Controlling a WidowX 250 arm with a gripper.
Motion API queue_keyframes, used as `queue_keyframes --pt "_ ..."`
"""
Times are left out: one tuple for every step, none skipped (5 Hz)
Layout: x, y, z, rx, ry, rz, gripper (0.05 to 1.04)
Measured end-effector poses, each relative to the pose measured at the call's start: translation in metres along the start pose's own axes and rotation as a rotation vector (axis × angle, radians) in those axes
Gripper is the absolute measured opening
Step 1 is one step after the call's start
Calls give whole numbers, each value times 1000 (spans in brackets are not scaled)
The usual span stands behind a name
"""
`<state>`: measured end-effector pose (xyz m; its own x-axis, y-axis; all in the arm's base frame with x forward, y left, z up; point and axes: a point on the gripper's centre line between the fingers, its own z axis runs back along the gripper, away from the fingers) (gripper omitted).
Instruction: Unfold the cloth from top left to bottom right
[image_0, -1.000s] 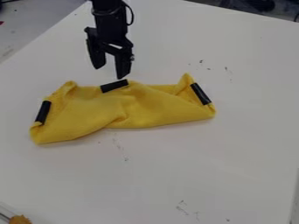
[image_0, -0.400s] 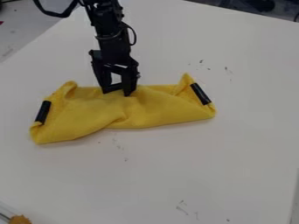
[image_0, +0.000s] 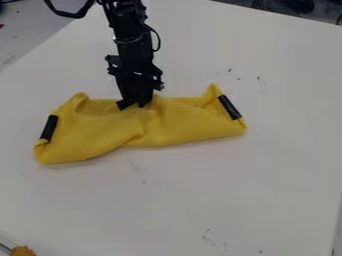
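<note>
My black gripper hangs down from the top of the view onto the middle of the cloth's upper edge. It is shut on the cloth there, at the black tape strip, which the fingers partly cover. The yellow cloth lies folded in a wide, rumpled band, its left end lower than its right. One black strip marks the left end and another black strip the right end, beside a raised corner.
The cloth lies on a white table with small dark scuffs. An orange-brown object on a thin handle shows at the bottom left corner.
The gripper has come down and slightly right onto the cloth's upper edge, and its fingers have closed there. The cloth's outer ends have stayed put.
</note>
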<state>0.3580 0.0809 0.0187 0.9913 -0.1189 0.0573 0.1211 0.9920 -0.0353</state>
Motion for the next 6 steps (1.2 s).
queue_keyframes --pt "-3 -2 1 24 29 -1 171" --pt "-2 -12 17 57 15 -13 81" --pt "-13 -29 31 88 30 -9 71" --pt "-36 -57 46 112 -3 21 69" --pt "-60 -80 39 68 -2 58 68" --pt "-84 -101 29 29 -17 89 68"
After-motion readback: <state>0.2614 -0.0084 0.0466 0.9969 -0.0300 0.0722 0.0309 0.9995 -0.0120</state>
